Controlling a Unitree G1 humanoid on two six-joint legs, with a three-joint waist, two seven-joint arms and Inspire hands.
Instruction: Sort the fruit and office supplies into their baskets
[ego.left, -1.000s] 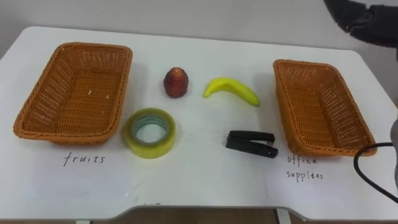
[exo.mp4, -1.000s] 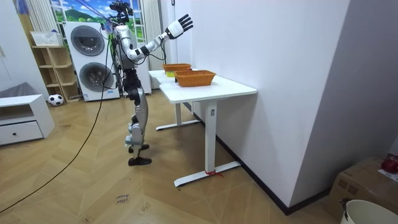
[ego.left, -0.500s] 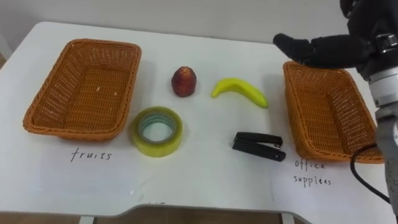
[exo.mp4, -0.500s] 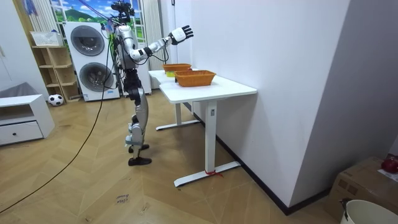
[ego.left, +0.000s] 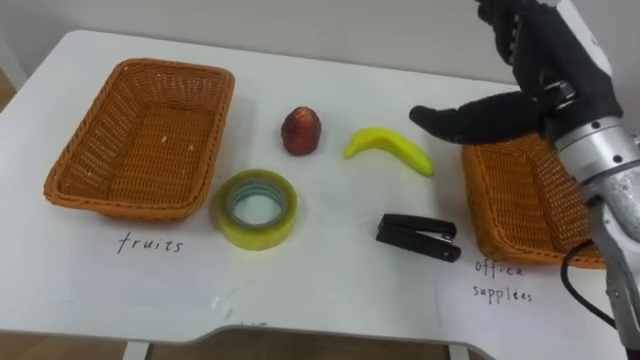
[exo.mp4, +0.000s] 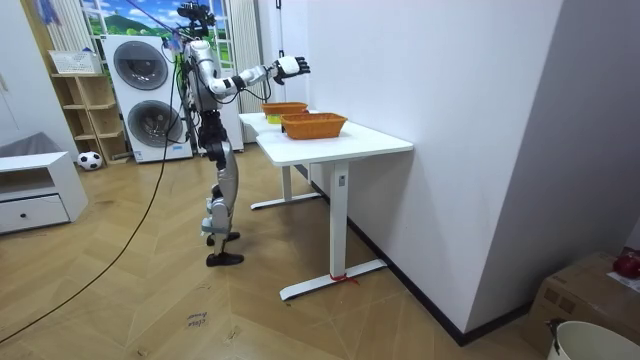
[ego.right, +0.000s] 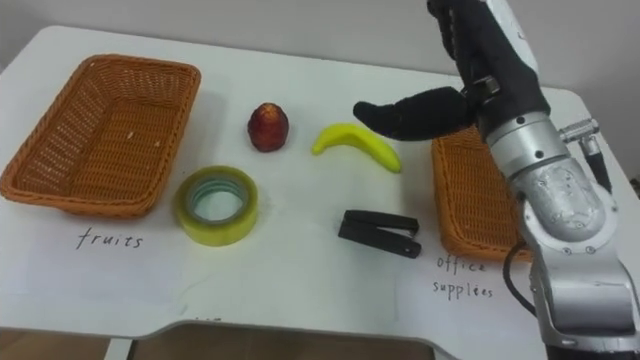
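A red fruit (ego.left: 301, 131) and a yellow banana (ego.left: 390, 148) lie at the middle of the white table (ego.left: 330, 285). Nearer me are a yellowish tape roll (ego.left: 257, 207) and a black stapler (ego.left: 418, 237). The empty wicker basket (ego.left: 140, 140) on the left is marked for fruits, and the empty one (ego.left: 520, 205) on the right for office supplies. My right hand (ego.left: 535, 85) hovers open above the right basket's far left corner, its thumb stretched toward the banana and holding nothing. In the room view my right hand (exo.mp4: 290, 66) is raised over the table.
Handwritten labels sit on the table in front of each basket. The table's front edge runs close below the tape and stapler. In the room view I stand at the table's long front side, with washing machines (exo.mp4: 145, 95) behind me.
My right hand has come down from the upper right corner and moved left over the right basket's far corner. In the room view the arm has lowered. The objects have not moved.
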